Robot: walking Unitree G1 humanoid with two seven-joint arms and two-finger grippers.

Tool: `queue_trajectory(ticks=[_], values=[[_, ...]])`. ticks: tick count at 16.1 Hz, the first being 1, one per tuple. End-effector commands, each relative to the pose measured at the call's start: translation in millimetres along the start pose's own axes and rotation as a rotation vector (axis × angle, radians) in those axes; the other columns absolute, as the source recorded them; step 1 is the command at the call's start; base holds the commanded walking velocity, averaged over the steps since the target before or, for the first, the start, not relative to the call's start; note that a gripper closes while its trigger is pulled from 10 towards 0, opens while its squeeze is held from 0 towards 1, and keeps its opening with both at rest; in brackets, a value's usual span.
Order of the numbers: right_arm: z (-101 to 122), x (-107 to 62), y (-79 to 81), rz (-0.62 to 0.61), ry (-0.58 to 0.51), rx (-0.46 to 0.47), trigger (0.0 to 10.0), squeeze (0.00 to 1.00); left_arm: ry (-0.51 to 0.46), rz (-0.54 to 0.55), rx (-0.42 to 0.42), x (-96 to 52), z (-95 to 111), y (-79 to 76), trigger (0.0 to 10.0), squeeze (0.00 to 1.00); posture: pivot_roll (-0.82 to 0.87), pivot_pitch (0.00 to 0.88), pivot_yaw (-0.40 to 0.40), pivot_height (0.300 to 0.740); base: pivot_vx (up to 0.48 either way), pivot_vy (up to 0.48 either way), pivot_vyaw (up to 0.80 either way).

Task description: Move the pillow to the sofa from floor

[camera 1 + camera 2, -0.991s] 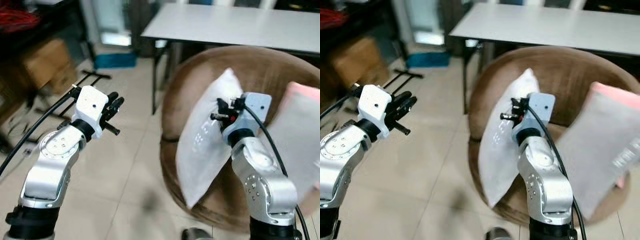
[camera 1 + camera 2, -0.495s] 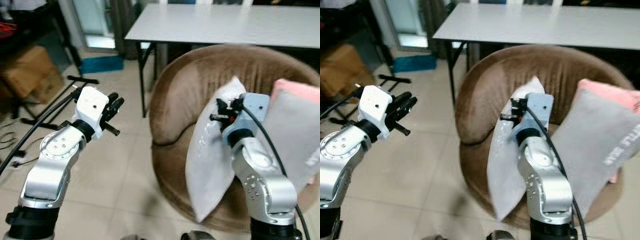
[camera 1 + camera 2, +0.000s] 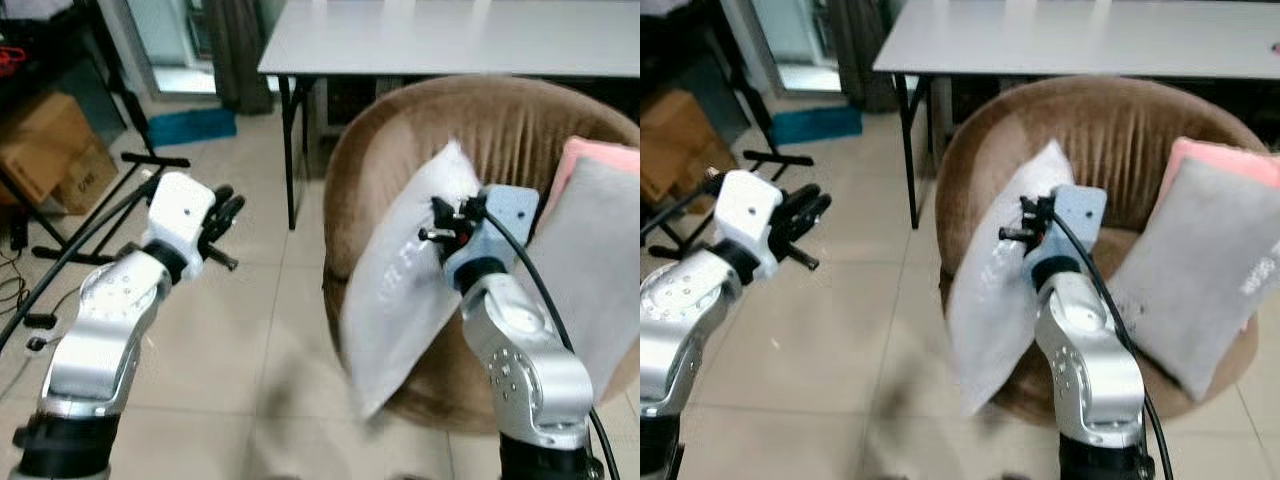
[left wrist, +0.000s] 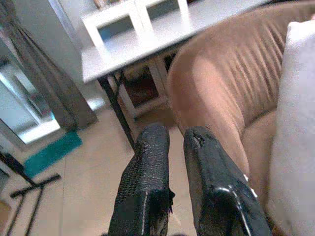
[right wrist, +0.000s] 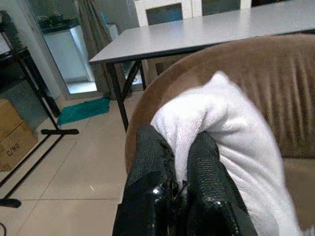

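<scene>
My right gripper (image 5: 179,162) is clamped on a bunched fold near the top of the white pillow (image 3: 405,290), and the pillow hangs from that pinch, off the floor, in front of the round brown sofa (image 3: 520,130). Its upper part sits level with the sofa's near-left rim, while its lower corner dangles below the seat edge, over the tiled floor (image 3: 250,330). So the pillow is at the sofa but, as I judge it, not yet resting on it.

My left gripper (image 4: 172,162) is raised out to the left over the tiles, its two fingers close together with nothing between them, pointing toward the sofa's left side and the grey table (image 3: 450,35) behind it.

A grey cushion (image 3: 1200,270) with a pink one behind it leans against the right side of the sofa's back, so the free seat space is on the left and middle.

What worries me here:
- If I let go now, most of the pillow's bulk hangs outside the rim, and I expect it would slide off the edge back to the floor.
- I hold only a small fold of soft fabric. A quick swing forward could pull that fold out of my fingers.
- The dangling lower corner may catch on the sofa's front rim as I carry it in, folding the pillow or dragging it out of my hold.
- Pushing too far right would crowd the grey cushion and could tip it.
</scene>
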State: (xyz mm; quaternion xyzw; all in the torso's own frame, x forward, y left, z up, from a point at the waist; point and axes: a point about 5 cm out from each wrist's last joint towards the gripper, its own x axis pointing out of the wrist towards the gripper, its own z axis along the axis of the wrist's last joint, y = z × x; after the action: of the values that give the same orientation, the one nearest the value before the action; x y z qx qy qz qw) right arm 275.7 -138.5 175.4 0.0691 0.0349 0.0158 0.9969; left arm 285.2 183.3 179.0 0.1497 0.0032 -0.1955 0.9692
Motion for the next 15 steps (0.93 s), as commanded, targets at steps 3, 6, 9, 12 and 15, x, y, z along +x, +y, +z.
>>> queue_trajectory(ticks=[3,6,9,12,15], values=[[4.1,2.4,-1.3,0.035,-0.007,-0.037,10.0,0.00,0.016,-0.002,-0.028,-5.9,-9.4,-1.3,10.0,0.00,-0.12,0.000,0.049,0.740,0.000,0.000,0.00],[2.1,5.1,-2.1,0.039,0.005,-0.046,10.0,0.00,0.010,0.018,-0.032,-5.4,-9.3,2.5,10.0,0.00,-0.12,0.000,0.045,0.740,0.275,0.000,0.00],[1.8,7.6,-2.4,0.047,0.009,-0.067,10.0,0.00,0.007,0.018,-0.034,-5.2,-9.2,2.3,10.0,0.00,-0.12,0.000,0.044,0.740,0.295,0.000,0.00],[2.0,9.0,-2.4,0.058,0.004,-0.087,10.0,0.00,0.002,0.022,-0.035,-5.7,-8.6,2.3,10.0,0.00,-0.12,0.000,0.040,0.740,0.305,0.000,0.00],[2.6,10.6,-2.3,0.066,0.003,-0.100,10.0,0.00,0.001,0.024,-0.035,-6.2,-8.3,2.0,10.0,0.00,-0.12,0.000,0.036,0.740,0.307,0.000,0.00]])
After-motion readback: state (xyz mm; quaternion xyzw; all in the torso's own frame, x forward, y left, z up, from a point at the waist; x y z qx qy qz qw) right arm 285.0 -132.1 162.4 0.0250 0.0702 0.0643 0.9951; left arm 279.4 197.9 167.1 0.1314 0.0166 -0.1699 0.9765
